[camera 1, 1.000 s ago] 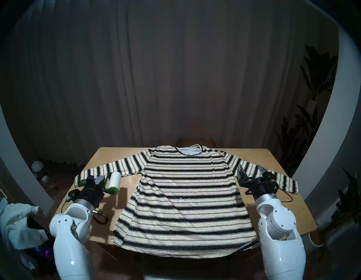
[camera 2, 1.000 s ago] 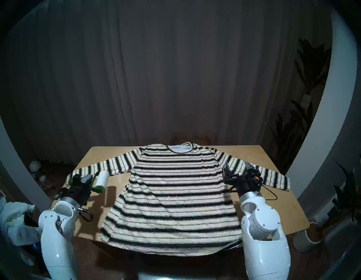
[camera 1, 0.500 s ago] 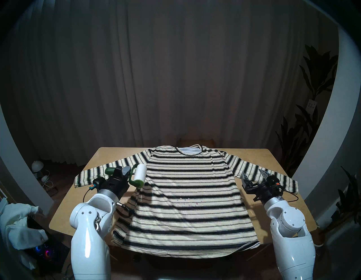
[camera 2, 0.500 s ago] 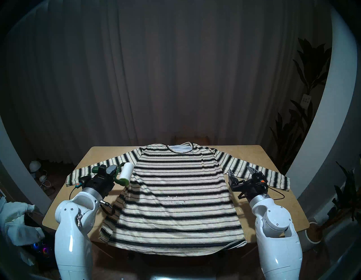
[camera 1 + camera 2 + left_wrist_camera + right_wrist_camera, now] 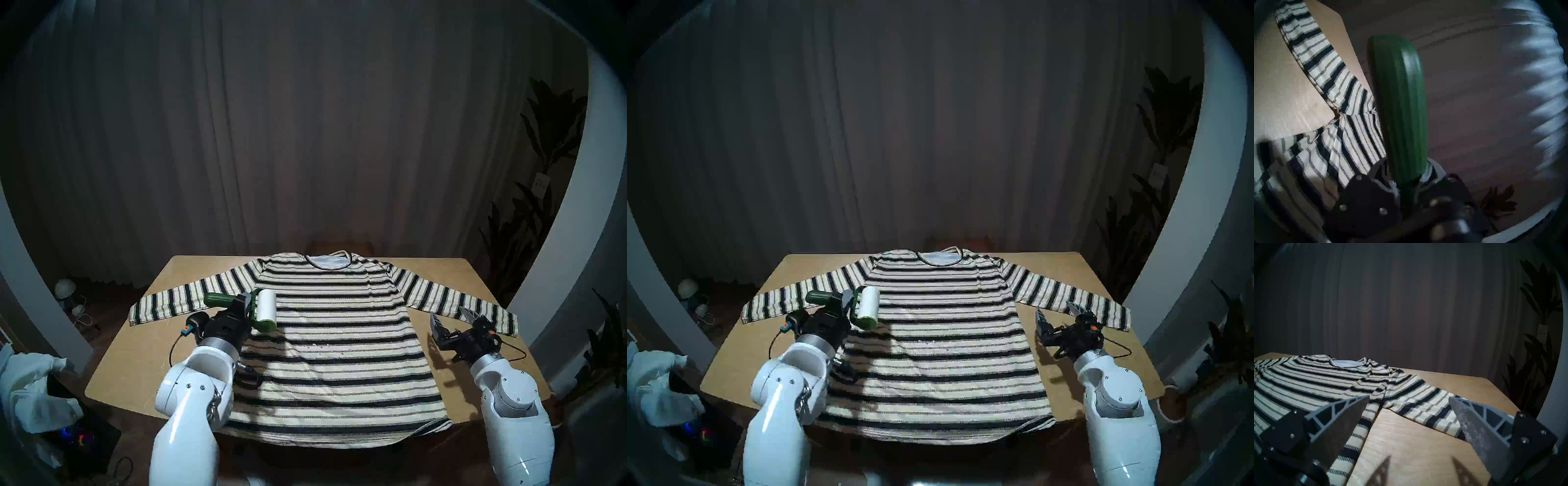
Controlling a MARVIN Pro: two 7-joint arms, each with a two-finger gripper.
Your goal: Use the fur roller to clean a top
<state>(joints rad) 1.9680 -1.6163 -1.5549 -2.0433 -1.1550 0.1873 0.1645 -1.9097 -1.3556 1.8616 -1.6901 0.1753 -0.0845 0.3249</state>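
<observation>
The striped cream-and-black top (image 5: 339, 370) (image 5: 946, 366) lies flat on the wooden table (image 5: 135, 359), neckline at the far edge. My left gripper (image 5: 243, 304) (image 5: 841, 302) (image 5: 1407, 178) is shut on the dark green handle (image 5: 1403, 110) of the fur roller (image 5: 266, 307) (image 5: 868, 304). Its white roll hangs just over the top's left chest and casts a shadow below itself. Small pale and reddish specks (image 5: 325, 349) dot the middle of the top. My right gripper (image 5: 449, 315) (image 5: 1056, 311) (image 5: 1409, 398) stands open and empty over bare table, beside the right sleeve (image 5: 1423, 405).
A plain white cloth (image 5: 34, 387) is heaped off the table at the near left. A small lamp (image 5: 64, 288) sits on the floor at the left, and plants (image 5: 543, 210) stand at the right. Dark curtains hang behind the table.
My left arm has carried the roller rightward, from over bare table beside the top to over its left chest. My right arm has drawn back and outward, off the right sleeve.
</observation>
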